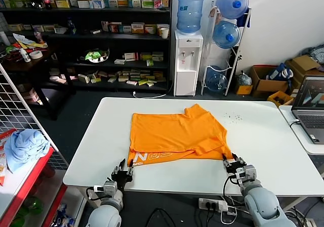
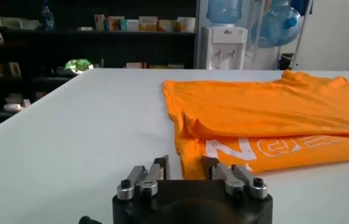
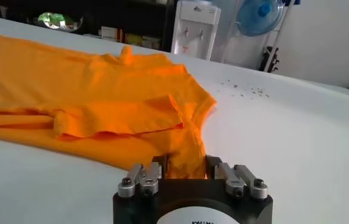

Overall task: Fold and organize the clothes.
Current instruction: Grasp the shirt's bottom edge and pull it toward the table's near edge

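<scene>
The orange T-shirt [image 1: 177,133] lies flat on the white table [image 1: 268,141], folded over so that white lettering shows along its near edge. My left gripper [image 1: 123,172] is at the near left corner. In the left wrist view [image 2: 185,167] its jaws stand narrowed around the hem [image 2: 193,159], with a strip of bare table still showing beside one finger. At the near right corner sits my right gripper [image 1: 230,162]. Bunched orange fabric [image 3: 186,159] fills the whole space between its fingers [image 3: 186,167].
A laptop [image 1: 311,105] sits on a side table at the right. Left of the table stands a wire rack [image 1: 20,110] and a red shelf with a light blue cloth bundle [image 1: 25,146]. Small dark specks [image 1: 234,118] lie on the table's far right.
</scene>
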